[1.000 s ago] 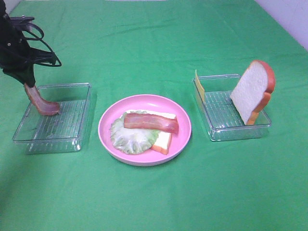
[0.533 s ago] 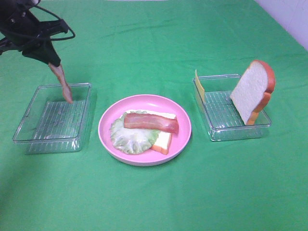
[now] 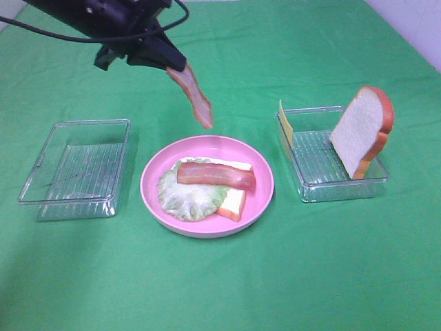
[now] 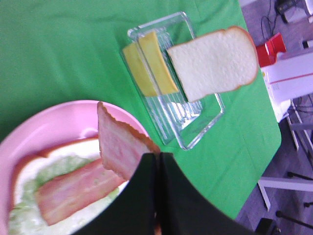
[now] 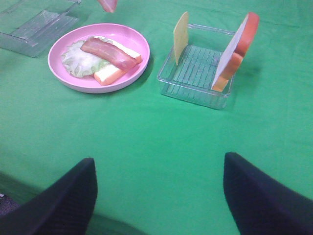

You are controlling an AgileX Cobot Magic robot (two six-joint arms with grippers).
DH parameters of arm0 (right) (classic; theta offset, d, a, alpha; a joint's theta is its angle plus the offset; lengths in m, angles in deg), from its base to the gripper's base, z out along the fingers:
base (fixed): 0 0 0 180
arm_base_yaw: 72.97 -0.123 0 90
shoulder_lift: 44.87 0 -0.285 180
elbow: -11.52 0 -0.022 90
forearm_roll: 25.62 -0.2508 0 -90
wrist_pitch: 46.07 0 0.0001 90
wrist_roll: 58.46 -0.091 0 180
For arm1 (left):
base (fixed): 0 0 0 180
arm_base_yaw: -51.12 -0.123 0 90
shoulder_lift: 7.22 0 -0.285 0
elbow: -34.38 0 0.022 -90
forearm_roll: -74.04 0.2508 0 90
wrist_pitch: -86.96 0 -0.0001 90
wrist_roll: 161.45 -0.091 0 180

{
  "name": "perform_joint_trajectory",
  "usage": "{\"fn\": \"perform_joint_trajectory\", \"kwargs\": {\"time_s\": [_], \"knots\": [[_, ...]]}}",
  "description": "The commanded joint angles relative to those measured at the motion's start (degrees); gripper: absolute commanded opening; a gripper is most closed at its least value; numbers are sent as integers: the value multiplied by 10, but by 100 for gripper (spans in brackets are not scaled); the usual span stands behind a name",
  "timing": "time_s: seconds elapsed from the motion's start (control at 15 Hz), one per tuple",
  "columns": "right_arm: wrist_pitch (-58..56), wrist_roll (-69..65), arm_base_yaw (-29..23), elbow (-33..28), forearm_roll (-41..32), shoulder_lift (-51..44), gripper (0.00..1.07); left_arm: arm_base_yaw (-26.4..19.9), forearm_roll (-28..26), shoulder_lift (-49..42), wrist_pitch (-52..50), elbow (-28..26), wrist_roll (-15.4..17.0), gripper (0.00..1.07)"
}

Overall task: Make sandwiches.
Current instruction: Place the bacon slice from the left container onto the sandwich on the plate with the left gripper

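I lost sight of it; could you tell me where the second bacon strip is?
In the exterior high view, the bacon strip hangs from the left arm's shut jaws, in mid-air over the pink plate's far rim.

A green cloth (image 3: pixel 227 289) is covering the surface (image 3: pixel 386 41). Sitting directly on it in a row, none touching: a clear tray (image 3: pixel 76 169) at left, a pink plate (image 3: pixel 265 183) midway, a second clear tray (image 3: pixel 315 164) at right.

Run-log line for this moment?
left jaws: shut on bacon strip over pink plate | right jaws: open | on plate: bread slice, lettuce, second bacon strip
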Motion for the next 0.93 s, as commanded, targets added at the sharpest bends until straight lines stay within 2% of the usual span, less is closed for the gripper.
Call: {"fn": "perform_joint_trajectory", "kwargs": {"time_s": [0.07, 0.27, 0.4, 0.53, 0.73, 0.8, 0.93], "knots": [[8, 3, 1, 1, -1, -4, 70, 48, -21, 25, 2, -2, -11, 0], [8, 3, 1, 1, -1, -4, 70, 81, -19, 64, -9, -2, -18, 0], [8, 3, 1, 1, -1, -4, 70, 81, 20, 85, -11, -2, -17, 0], [8, 3, 1, 1, -1, -4, 70, 81, 87, 97, -11, -2, -10, 0], [8, 3, 1, 1, -1, -4, 70, 81, 175, 96, -24, -2, 53, 0], [8, 3, 1, 1, -1, -4, 70, 81, 191, 96, -32, -2, 69, 4], [8, 3, 1, 1, -1, -4, 70, 81, 202, 96, -36, -2, 75, 22]]}}
